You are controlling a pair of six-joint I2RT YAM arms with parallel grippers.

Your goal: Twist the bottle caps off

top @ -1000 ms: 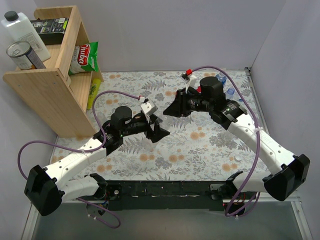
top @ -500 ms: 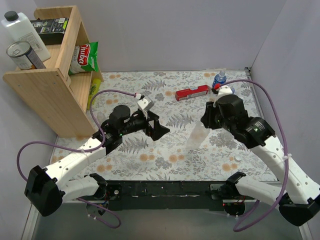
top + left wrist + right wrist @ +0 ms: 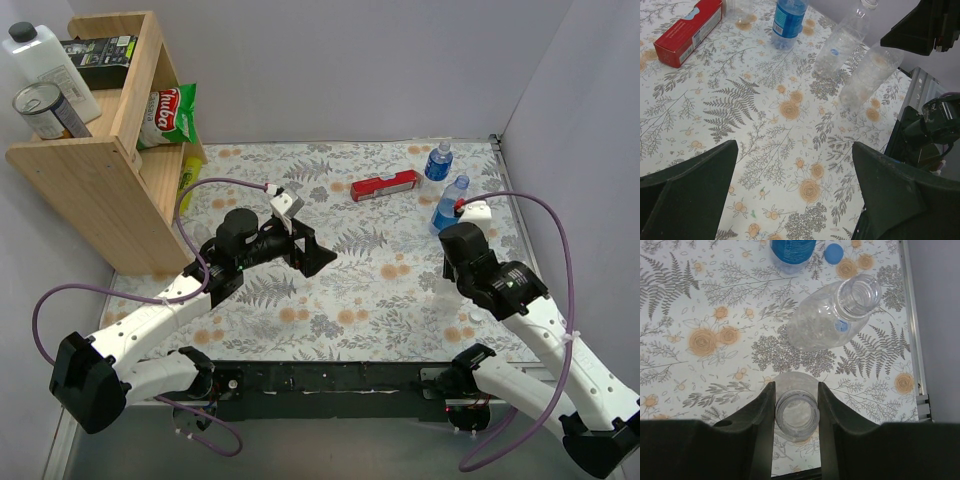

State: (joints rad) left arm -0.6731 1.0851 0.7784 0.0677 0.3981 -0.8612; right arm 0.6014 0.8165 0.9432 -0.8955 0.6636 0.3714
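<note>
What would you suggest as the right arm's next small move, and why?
I'd probably open the right gripper and lift clear: the clear bottle between its fingers already has an open neck, as does the neighbouring bottle. The top of the blue-labelled bottle is cut off there, so check it next.

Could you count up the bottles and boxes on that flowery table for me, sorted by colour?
blue-labelled water bottles: 2
clear uncapped bottles: 2
red box: 1
Total: 5
</note>
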